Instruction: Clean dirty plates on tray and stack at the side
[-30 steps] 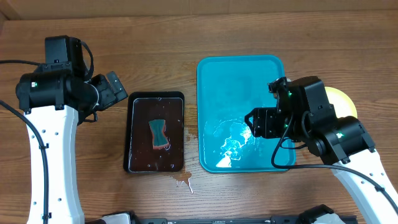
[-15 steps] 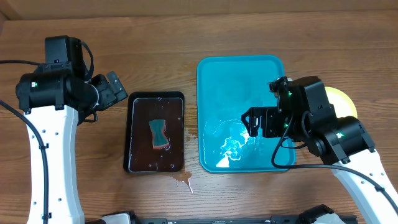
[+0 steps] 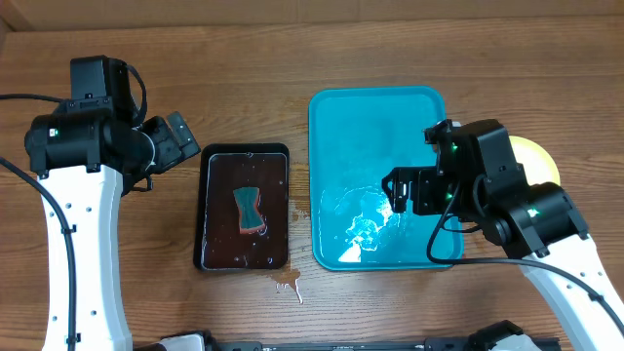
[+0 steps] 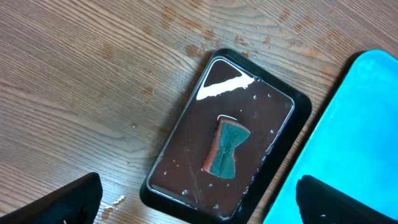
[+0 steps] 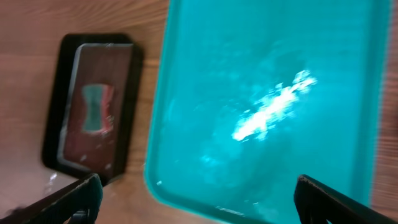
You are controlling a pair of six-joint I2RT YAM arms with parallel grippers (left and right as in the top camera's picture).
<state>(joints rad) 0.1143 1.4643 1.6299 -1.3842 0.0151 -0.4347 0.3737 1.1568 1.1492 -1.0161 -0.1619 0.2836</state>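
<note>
The teal tray [image 3: 375, 112] lies right of centre with no plate on it, only wet glare; it also shows in the right wrist view [image 5: 261, 74] and the left wrist view [image 4: 367, 112]. A pale yellow-green plate [image 3: 538, 156] peeks out right of the tray, mostly hidden behind my right arm; any other plates are hidden. My right gripper [image 3: 397, 191] hovers over the tray's lower middle, open and empty [image 5: 199, 199]. My left gripper [image 3: 183, 136] is open and empty above the table left of the black tray [image 4: 199, 202].
A black tray [image 3: 245, 208] with brownish water holds a green-and-red sponge [image 3: 250, 209], left of the teal tray; both show in the left wrist view [image 4: 227, 149]. A small spill [image 3: 287, 283] lies on the wood below it.
My right gripper drifted slightly left and up over the tray, then back a little. The left arm has not moved.
</note>
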